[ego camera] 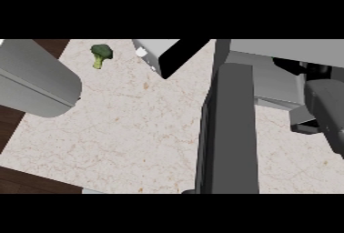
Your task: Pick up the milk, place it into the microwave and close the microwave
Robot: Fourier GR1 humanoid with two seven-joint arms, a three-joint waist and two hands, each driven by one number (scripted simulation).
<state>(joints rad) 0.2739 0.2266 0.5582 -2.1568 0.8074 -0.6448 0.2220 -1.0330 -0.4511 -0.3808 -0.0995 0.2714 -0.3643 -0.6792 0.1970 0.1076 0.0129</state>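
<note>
The right hand (301, 67) is seen against the microwave (269, 50), whose open door (232, 136) is set just to its left. Its grip cannot be told, and the milk is hidden from view.

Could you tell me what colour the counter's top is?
The counter's top is pale beige with faint brown veining, best seen in the head view.

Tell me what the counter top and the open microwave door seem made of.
Counter top: smooth stone by the look, perhaps marble; pale beige with fine brown veins. Microwave door: smooth, matt dark grey, no grain; painted metal or plastic, I cannot tell which.
</note>
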